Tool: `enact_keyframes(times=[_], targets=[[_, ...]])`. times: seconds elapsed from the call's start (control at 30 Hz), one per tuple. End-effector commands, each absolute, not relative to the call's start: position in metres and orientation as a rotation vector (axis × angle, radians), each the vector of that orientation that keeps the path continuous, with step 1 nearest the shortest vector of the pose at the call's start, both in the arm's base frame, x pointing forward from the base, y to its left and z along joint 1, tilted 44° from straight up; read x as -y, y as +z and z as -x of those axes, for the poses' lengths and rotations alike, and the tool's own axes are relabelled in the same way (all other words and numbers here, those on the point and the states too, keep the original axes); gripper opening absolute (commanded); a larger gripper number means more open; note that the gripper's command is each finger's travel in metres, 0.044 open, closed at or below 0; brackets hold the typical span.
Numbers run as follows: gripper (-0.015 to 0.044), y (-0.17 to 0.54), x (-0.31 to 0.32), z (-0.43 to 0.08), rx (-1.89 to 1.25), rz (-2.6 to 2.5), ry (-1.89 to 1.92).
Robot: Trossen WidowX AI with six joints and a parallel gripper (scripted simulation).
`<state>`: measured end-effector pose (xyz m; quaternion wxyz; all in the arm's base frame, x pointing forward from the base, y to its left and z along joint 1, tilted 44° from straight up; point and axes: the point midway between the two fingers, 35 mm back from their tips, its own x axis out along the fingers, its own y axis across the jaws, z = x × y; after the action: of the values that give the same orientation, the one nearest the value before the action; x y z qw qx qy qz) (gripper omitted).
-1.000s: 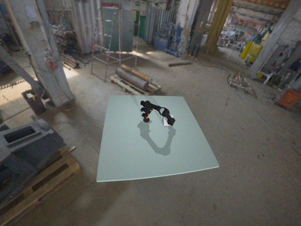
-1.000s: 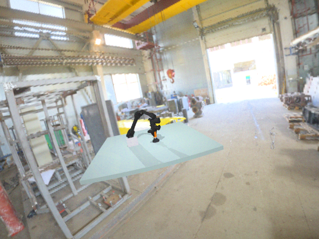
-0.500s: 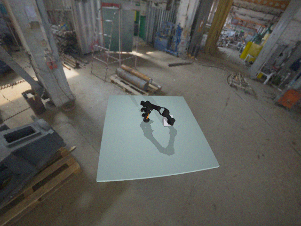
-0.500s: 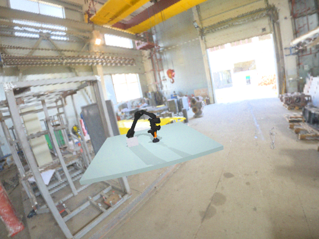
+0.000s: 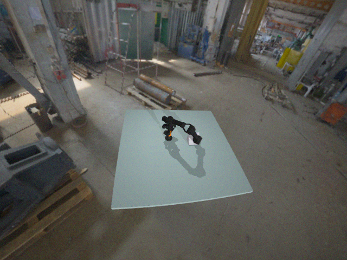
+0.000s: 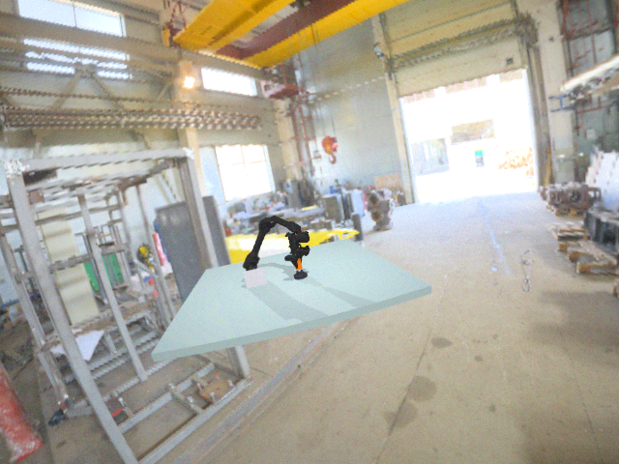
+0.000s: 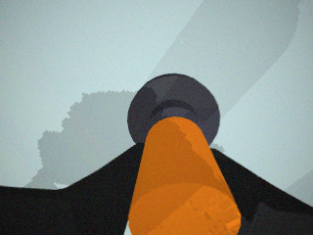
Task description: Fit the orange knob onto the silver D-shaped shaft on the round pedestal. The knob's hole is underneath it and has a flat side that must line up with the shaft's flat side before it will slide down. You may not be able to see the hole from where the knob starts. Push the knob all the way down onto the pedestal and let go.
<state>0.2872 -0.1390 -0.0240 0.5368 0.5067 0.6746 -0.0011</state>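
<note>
The orange knob (image 5: 170, 133) (image 6: 299, 263) (image 7: 177, 166) is a tall tapered piece, upright over the dark round pedestal (image 5: 168, 138) (image 6: 300, 275) (image 7: 205, 100). My gripper (image 5: 169, 132) (image 6: 299, 259) (image 7: 175, 151) points down and is shut on the knob, with one black finger at each side. In the wrist view the knob's far end overlaps the pedestal's raised middle, and a dark curved edge shows just beyond it. The silver shaft and the knob's hole are hidden. Whether the knob touches the pedestal or a small gap is left, I cannot tell.
The pale green table top (image 5: 156, 179) (image 6: 220, 324) bears the pedestal and the black arm (image 5: 179, 123) (image 6: 258, 242). A pale pinkish block (image 5: 191, 140) (image 6: 255, 277) is at the arm's base. Shadows of the arm fall across the table.
</note>
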Motion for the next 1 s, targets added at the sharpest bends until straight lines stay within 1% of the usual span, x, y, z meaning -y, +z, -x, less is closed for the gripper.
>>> enact_keyframes(times=[0.0,0.13,0.7,0.97], targets=[[0.0000,-0.0244,0.1387,-0.2862,-1.606,-1.211,-0.008],[0.0000,-0.0250,0.1390,-0.2859,-1.598,-1.176,0.028],[0.0000,-0.0311,0.1350,-0.2852,-1.617,-1.262,-0.062],[0.0000,-0.0342,0.1302,-0.2851,-1.609,-1.224,-0.022]])
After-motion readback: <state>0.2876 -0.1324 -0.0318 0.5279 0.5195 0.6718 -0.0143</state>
